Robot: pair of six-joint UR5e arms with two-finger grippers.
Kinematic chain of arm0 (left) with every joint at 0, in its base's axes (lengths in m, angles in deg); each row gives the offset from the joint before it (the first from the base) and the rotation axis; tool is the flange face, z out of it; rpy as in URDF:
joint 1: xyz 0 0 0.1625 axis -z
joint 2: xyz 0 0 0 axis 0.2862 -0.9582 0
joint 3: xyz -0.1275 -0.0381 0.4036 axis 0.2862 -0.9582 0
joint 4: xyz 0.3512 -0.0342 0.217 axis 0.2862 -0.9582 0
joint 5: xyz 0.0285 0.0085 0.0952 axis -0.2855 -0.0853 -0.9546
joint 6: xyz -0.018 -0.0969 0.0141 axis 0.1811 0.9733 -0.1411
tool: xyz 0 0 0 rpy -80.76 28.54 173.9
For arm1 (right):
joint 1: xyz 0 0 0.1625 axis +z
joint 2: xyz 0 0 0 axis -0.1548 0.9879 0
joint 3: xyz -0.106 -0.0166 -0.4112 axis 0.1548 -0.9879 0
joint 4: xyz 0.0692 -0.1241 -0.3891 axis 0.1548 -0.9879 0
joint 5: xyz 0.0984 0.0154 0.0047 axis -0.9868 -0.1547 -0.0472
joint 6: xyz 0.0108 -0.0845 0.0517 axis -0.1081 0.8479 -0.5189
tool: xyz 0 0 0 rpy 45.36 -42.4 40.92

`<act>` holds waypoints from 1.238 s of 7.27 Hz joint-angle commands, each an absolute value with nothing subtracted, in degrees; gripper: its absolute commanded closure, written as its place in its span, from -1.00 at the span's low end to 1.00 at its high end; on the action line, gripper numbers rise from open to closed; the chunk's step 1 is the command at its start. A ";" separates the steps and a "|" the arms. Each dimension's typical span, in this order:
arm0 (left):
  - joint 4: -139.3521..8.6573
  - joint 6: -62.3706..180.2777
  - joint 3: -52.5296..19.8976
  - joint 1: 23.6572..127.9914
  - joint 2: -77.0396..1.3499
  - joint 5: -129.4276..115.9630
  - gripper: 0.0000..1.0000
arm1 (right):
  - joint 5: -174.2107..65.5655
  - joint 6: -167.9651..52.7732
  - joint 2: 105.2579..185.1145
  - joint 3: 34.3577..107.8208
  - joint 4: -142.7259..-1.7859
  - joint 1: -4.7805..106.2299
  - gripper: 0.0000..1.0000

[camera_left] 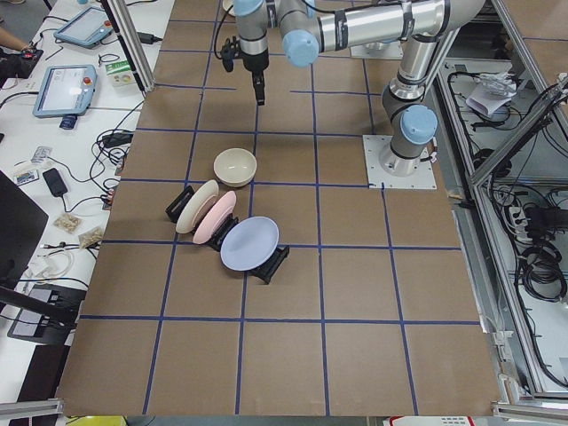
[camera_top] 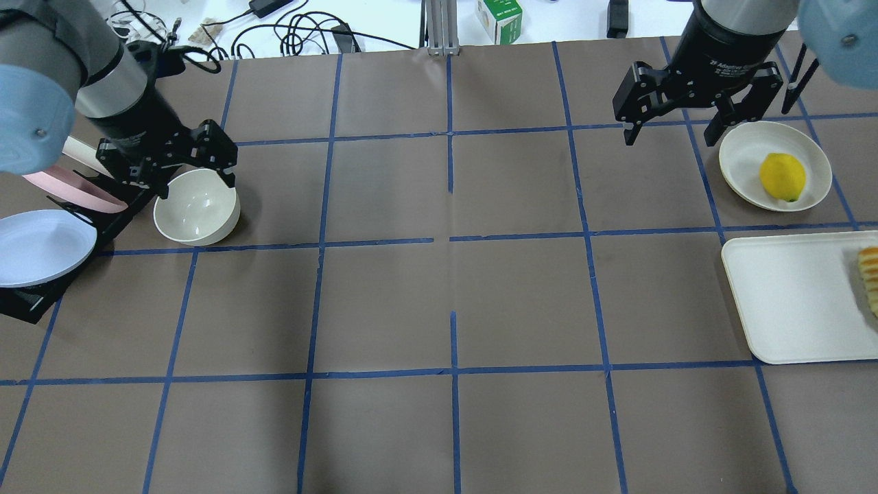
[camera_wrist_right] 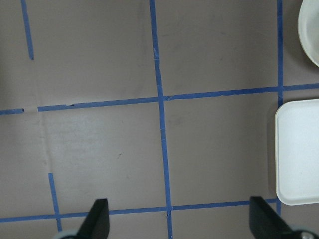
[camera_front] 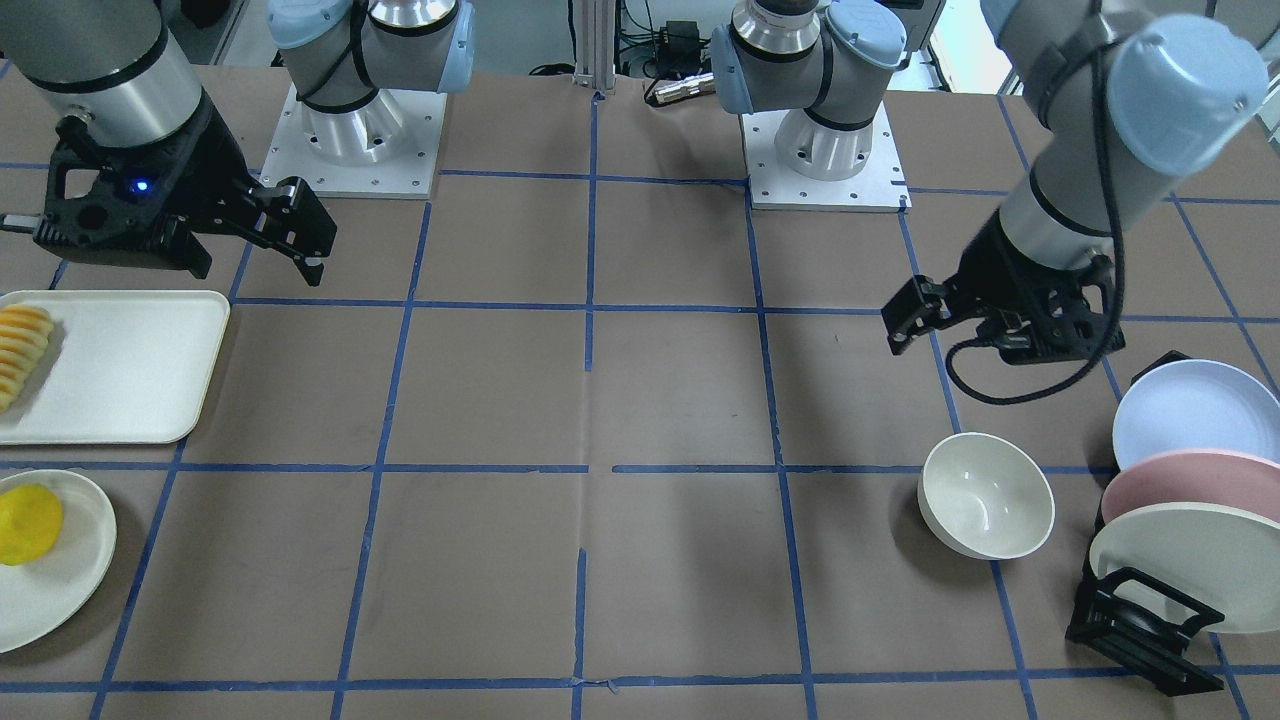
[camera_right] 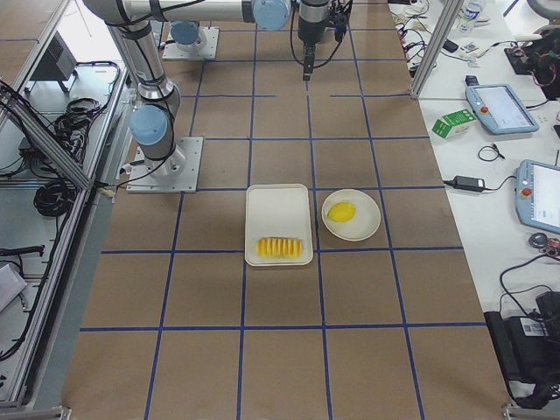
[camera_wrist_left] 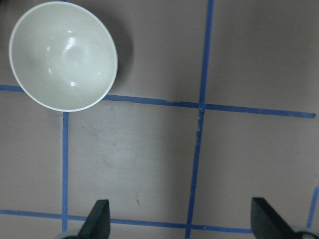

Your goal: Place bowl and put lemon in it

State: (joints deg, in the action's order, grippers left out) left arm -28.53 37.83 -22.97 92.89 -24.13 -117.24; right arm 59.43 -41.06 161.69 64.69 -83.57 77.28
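While hovering spread and empty, shift left gripper (camera_wrist_left: 182, 224) toward 10 o'clock, straddle 1 wall of bowl (camera_wrist_left: 63, 55), pinch gently; leave lemon (camera_top: 782, 176) on plate (camera_top: 744, 147), 4 o'clock from right gripper (camera_top: 674, 134), also spread.

Plate rack (camera_front: 1150, 655) flanks the bowl (camera_front: 985, 507); open table (camera_front: 680, 400) surrounds its other sides.

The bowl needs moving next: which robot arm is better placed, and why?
Left: its open left gripper hangs close by the bowl; the right gripper is far across, near the lemon.
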 commanded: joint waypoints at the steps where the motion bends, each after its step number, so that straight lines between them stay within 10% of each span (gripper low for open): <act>1: -13.29 28.08 -30.70 84.86 -29.56 -117.21 -1.00 | 65.10 -36.47 157.14 64.58 -84.10 69.02 -1.00; 7: 1.09 16.01 -30.64 80.97 -40.47 -116.78 -1.00 | 64.06 -12.82 141.94 64.58 -105.52 55.71 -1.00; 9: 1.10 13.13 -29.07 80.61 -41.45 -117.12 -0.41 | 60.49 -11.31 137.54 64.06 -109.67 52.63 -1.00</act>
